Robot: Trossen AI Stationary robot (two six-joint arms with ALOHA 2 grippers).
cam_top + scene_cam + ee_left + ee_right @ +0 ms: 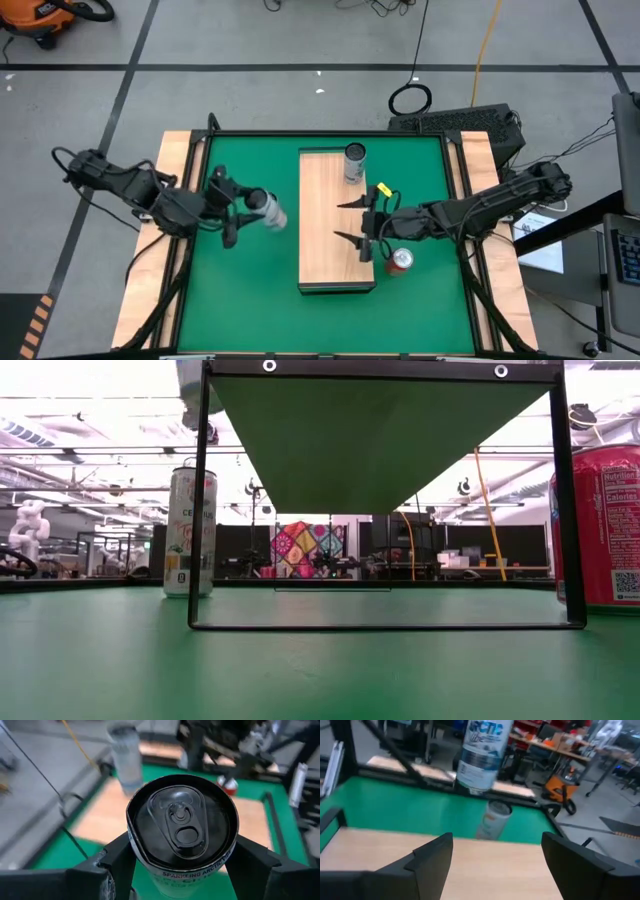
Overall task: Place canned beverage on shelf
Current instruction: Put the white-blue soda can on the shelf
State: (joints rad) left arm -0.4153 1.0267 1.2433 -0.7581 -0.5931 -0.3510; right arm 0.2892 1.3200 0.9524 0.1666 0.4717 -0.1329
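My left gripper [250, 207] is shut on a silver can [181, 827] with a black top, held over the green tabletop left of the shelf. It also shows in the right wrist view [482, 750]. The shelf [325, 250] is a long light-wood board in the table's middle. A second silver can [354, 162] stands on the shelf's far end. A white can [190, 532] stands on the green tabletop under the held one. My right gripper [352, 221] is open and empty over the shelf's middle, pointing toward the table's left. My left gripper pinches the can's side wall just below its top rim [131, 851], one finger on each of two opposite sides. The fingers [117, 862] come level from the table's left. The can stands upright in the hold, lifted clear of the tabletop.
A red can [400, 261] stands on the green tabletop right of the shelf's near end, beside my right arm; it shows large in the low view [600, 525]. Bare wood lies between the shelf's far can and its near end.
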